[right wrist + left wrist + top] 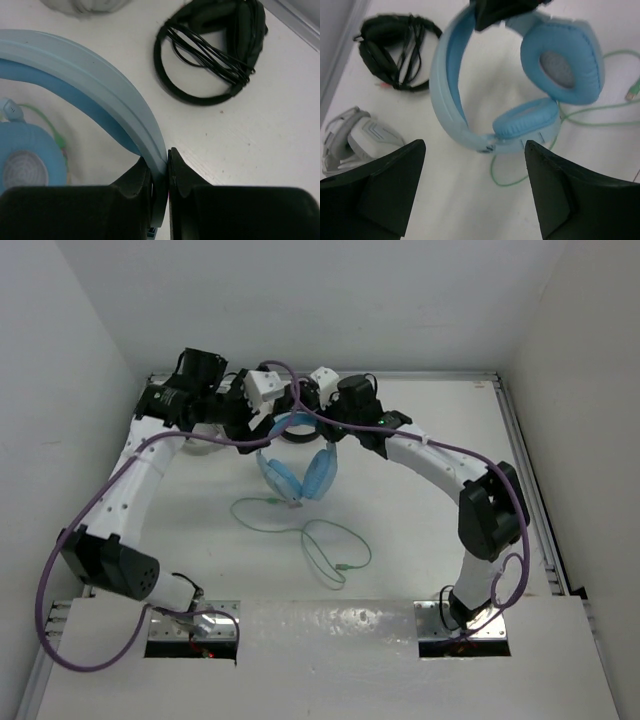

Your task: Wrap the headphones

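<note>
Pinching the top of the headband [100, 85] of the headphones [298, 472], R jaws are closed on it, black fingers [132, 187] on either side w/ the band's edge squeezed between them. L jaws are spread wide w/ nothing in them. In the left wrist view they fill the two bottom corners, and the headphones lie ahead of the gap, touching neither side.

Look of the headphones: over-ear, light blue. The band is pale blue plastic outside w/ a brighter blue padded lining inside. The two earcups [562, 60] have thick bright-blue cushions around grey mesh centres. They sit below R jaws, close together, down at the bench [420, 540]; can't tell if their full weight is on it. One cup faces L jaws flat-on, the other is turned nearly edge-on.

A thin, pale green cable [300, 532] comes off the cups and sprawls in loose open loops over the bench, on the side away from R jaws, toward the arm bases. It lies unwound. The plug [343, 567] ends the farthest loop, well apart from the cups.

Beyond R jaws lie black headphones [210, 55] w/ their own cord wound around them, flat on the bench, near the blue band but apart from it. Light grey headphones [355, 140] lie just by one side of L jaws, near the black set.
</note>
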### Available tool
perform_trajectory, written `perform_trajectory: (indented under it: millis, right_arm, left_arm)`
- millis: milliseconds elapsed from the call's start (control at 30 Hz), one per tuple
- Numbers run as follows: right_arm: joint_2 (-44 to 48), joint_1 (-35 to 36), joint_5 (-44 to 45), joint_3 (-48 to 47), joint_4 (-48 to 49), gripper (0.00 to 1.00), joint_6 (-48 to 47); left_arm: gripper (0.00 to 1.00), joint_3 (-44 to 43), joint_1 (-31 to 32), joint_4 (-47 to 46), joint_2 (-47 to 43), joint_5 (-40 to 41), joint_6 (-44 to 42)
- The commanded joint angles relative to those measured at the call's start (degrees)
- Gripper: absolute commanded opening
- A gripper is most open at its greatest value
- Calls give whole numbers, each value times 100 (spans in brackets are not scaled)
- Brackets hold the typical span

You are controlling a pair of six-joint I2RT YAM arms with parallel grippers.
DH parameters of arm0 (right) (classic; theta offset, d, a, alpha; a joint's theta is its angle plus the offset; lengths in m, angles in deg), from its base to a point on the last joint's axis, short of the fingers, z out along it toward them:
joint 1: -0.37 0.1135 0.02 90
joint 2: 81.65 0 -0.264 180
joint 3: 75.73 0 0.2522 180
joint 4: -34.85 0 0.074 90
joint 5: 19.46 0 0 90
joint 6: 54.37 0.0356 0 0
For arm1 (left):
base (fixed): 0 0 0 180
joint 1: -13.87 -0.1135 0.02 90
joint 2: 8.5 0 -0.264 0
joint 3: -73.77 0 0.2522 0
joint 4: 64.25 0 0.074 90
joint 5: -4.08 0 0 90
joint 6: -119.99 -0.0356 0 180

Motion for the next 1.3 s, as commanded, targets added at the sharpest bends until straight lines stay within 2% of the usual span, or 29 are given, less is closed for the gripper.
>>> perform_trajectory:
  millis: [0,100,167,300,400,500,533,667,800,833,867,900,933,967,1000,1067,1100,1233,1267]
  right_arm:
    - [387,32,-1013,-328,163,0,-369]
    - [519,102,-1067,-284,286,0,-63]
    - [607,234,-1041,-284,321,0,-9]
    - [730,428,-1014,-179,479,0,79]
    - [791,472,-1023,-100,620,0,368]
    - [897,472,-1005,-3,760,0,519]
    - [993,472,-970,41,804,0,536]
    - [1178,472,-873,173,875,0,589]
    - [1301,472,-768,190,980,0,738]
    - [1319,472,-707,191,1059,0,825]
    - [1354,463,-663,199,1095,0,861]
    - [1372,472,-636,199,1165,0,888]
    - [1381,463,-610,199,1183,0,931]
    - [1389,463,-566,182,1200,7,958]
    - [1398,463,-548,164,1200,37,967]
    - [1424,454,-470,129,1192,61,993]
    - [1512,454,-399,129,1192,80,985]
    - [1960,358,-127,208,1174,99,888]
    - [2091,297,-83,234,1165,99,862]
  left_arm:
    - [78,309,-12,-903,-546,-566,793]
    - [79,687,294,-1255,-643,20,803]
    - [79,951,532,-1502,-626,733,925]
    - [77,1058,683,-1932,-635,1156,1242]
    - [73,1067,779,-1873,-565,1323,1129]
    - [63,1180,797,-1776,-564,1718,1102]
    - [56,1207,806,-1767,-591,1780,1093]
    - [48,1172,850,-1495,-600,2035,848]
    - [36,1242,876,-1223,-591,2115,864]
    - [23,1243,894,-1187,-591,2097,882]
    - [15,1251,885,-1161,-591,2106,987]
    - [1,1251,894,-1134,-582,2149,1049]
    - [0,1243,903,-1134,-591,2185,1136]
    - [0,1208,903,-1117,-582,2220,1320]
    - [0,1190,894,-1099,-582,2307,1435]
    - [0,1129,894,-1082,-565,2404,1881]
    - [0,1128,894,-1073,-565,2474,2015]
    - [0,1129,885,-1178,-547,2738,2770]
    - [0,1085,868,-1187,-530,2782,2876]
